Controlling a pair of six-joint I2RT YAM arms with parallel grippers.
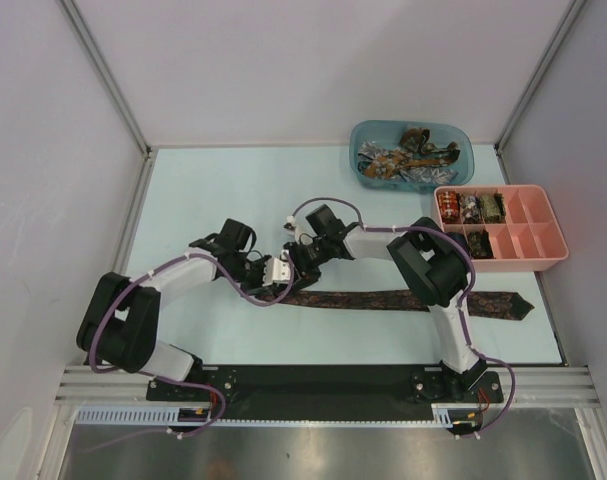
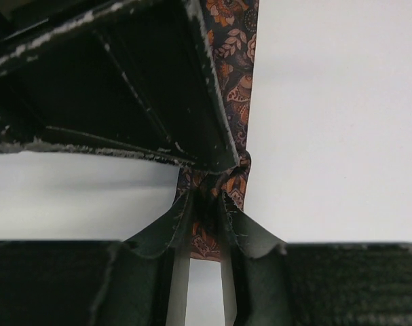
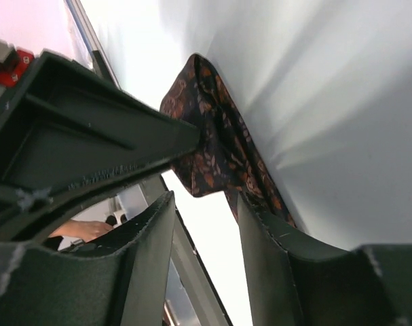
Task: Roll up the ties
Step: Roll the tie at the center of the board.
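Looking down, I see the long dark brown flowery tie (image 1: 373, 299) flat across the lower middle of the surface (image 1: 203, 200). My left gripper (image 2: 206, 221) pinches its folded end; my right gripper (image 3: 206, 204) is spread beside it.

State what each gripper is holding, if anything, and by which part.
The left gripper pinches the tie at its narrower end, opposite the wide pointed tip. The right gripper stands open next to that same end and grips nothing.
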